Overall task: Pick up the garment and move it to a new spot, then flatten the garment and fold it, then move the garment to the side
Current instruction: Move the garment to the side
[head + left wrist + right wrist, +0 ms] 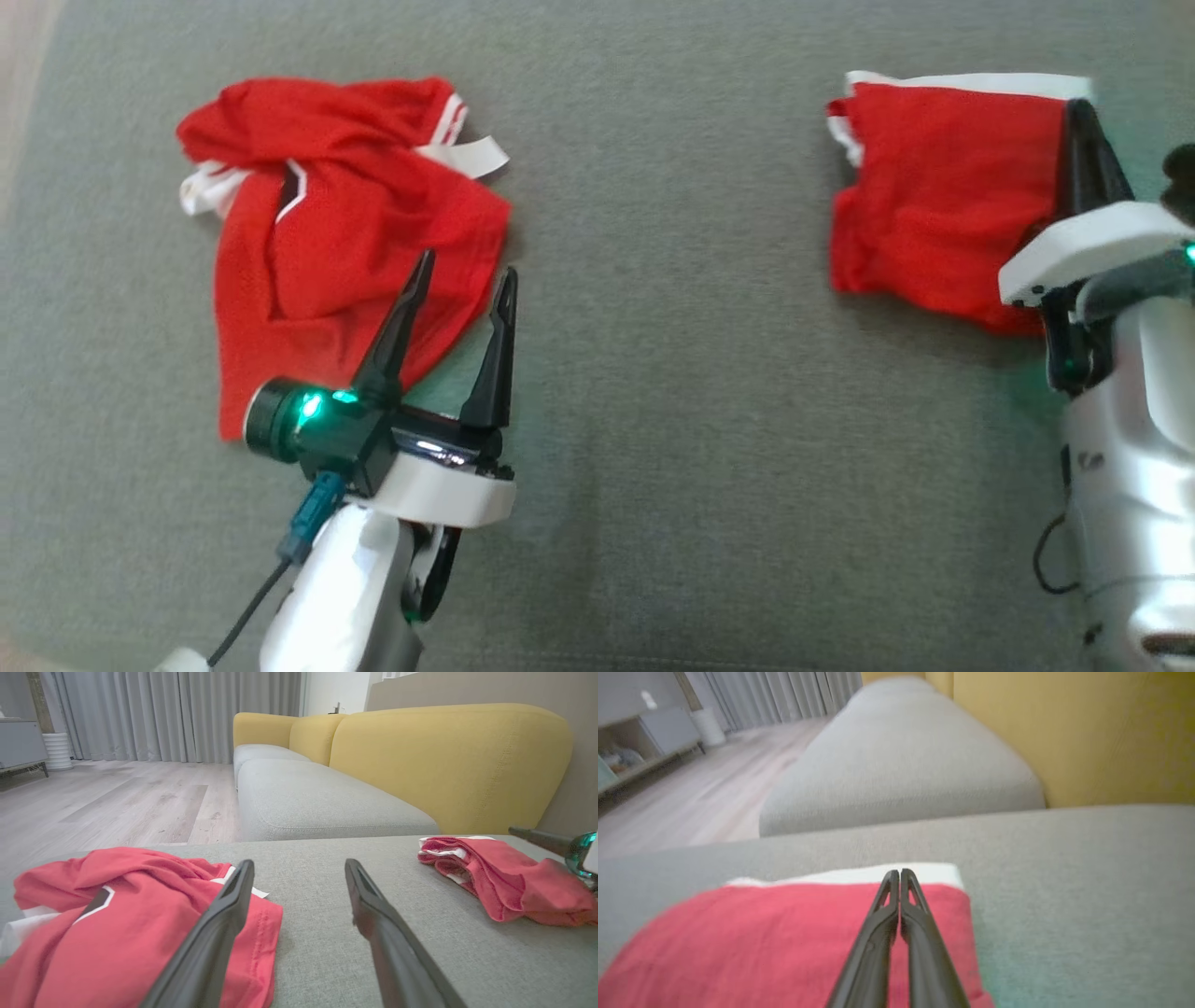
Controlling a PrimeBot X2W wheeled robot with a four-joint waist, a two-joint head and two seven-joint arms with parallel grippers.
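while both arms are reached over the grey cushion (672,392), two red garments are seen lying well apart on it. the crumpled garment (317,215), edged with white trim, is spread at the upper left of the head view. the folded garment (934,196) is laid at the upper right, its white band (971,82) along the top edge. the left gripper (467,263) is held at the lower left with its jaws spread wide and nothing gripped between them. one finger is seen over the crumpled garment's lower right edge, the other over bare cushion just beside it; whether the cloth is touched cannot be told. the right gripper (1080,107) is placed along the folded garment's right edge, its jaws clenched fully together. in the right wrist view the closed fingertips (892,879) are seen at the white band, over the red cloth; whether any cloth is pinched between them cannot be told.
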